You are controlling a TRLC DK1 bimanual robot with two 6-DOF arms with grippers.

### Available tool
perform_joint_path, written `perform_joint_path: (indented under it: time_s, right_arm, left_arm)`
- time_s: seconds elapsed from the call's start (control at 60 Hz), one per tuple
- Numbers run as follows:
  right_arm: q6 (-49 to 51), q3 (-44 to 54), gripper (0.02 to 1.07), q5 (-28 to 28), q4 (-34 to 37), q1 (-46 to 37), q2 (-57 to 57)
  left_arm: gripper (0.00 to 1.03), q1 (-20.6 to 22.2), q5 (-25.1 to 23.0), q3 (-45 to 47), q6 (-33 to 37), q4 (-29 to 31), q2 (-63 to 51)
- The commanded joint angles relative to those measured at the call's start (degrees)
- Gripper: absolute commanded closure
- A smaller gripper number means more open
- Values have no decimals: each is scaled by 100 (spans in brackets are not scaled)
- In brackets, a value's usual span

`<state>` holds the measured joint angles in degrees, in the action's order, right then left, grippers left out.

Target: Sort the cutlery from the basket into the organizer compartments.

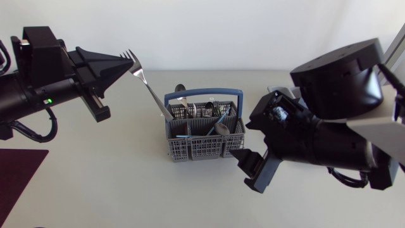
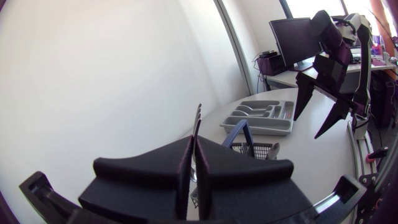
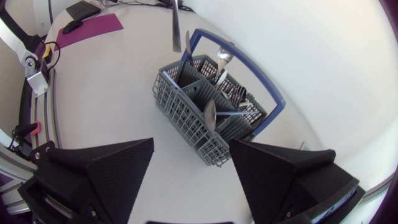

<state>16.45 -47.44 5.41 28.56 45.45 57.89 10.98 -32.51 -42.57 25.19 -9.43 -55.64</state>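
A grey cutlery basket (image 1: 202, 142) with a blue handle stands mid-table, holding several spoons and other pieces. My left gripper (image 1: 130, 65) is up and to the left of it, shut on a silver fork (image 1: 152, 92) near its tines; the handle slants down toward the basket's left rim. In the left wrist view the fork's tines (image 2: 198, 118) stick up between the shut fingers (image 2: 245, 171). The grey organizer (image 2: 261, 115) lies beyond the basket (image 2: 256, 148), with some cutlery in it. My right gripper (image 1: 245, 170) hangs open just right of the basket; in its own view the basket is ahead, beyond its fingertips.
A dark purple mat (image 1: 19, 171) lies at the table's front left edge and also shows as the purple mat (image 3: 90, 28) past the basket. My right arm's bulky links (image 1: 335, 82) hang over the table's right side, hiding the organizer in the head view.
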Motion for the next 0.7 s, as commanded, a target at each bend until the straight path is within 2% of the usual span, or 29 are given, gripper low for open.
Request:
perform_joint_path:
  time_s: [0.0, 0.117, 0.317, 0.433, 0.617, 0.683]
  right_arm:
    - [-115, -310, 20, 57, 45, 52, -6]
    - [-80, -556, 20, 83, 10, 104, -23]
    - [-36, -811, 20, 145, -149, 210, 38]
    - [-36, -811, 20, 136, -368, 280, 117]
    - [-54, -793, 21, 145, -737, 350, 346]
    - [-54, -793, 25, 145, -896, 368, 460]
  left_arm:
    - [100, -8, -10, -261, -418, 135, 281]
    - [100, 176, 193, -472, -946, 504, 387]
    - [100, 835, 1001, -525, -1438, 653, 299]
    - [100, 1169, 1388, -542, -1825, 565, 132]
    - [100, 1389, 1766, -612, -2414, 275, -167]
    - [100, 1503, 1906, -595, -2572, 161, -263]
